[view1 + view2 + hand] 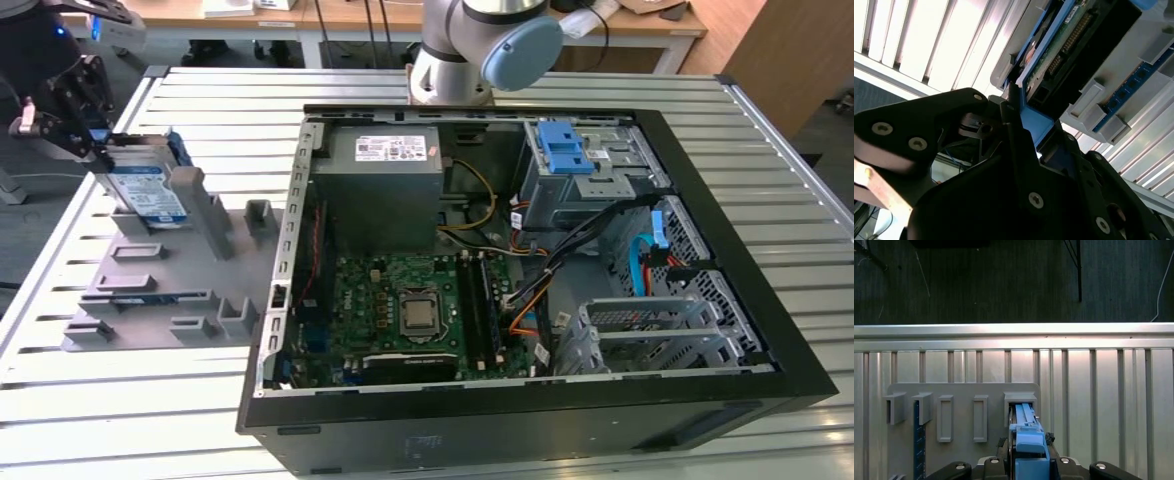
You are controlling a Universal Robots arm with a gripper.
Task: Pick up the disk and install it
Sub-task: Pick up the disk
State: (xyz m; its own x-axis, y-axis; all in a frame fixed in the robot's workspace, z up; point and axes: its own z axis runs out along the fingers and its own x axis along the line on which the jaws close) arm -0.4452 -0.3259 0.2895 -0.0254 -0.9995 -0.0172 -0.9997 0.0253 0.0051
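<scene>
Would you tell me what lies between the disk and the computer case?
In the exterior view, grey rack posts stand between disk and computer case.

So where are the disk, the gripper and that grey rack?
the disk [143, 195]: exterior view, on its white-and-blue label.
the gripper [96, 148]: exterior view, between its fingertips, at the disk's upper edge.
the grey rack [180, 272]: exterior view, on its flat base.

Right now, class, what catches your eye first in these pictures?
The open computer case dominates the middle of the exterior view, its green motherboard exposed. At that view's left, the gripper clasps the disk by its blue bracket, at a grey holder on the slatted table.
</scene>
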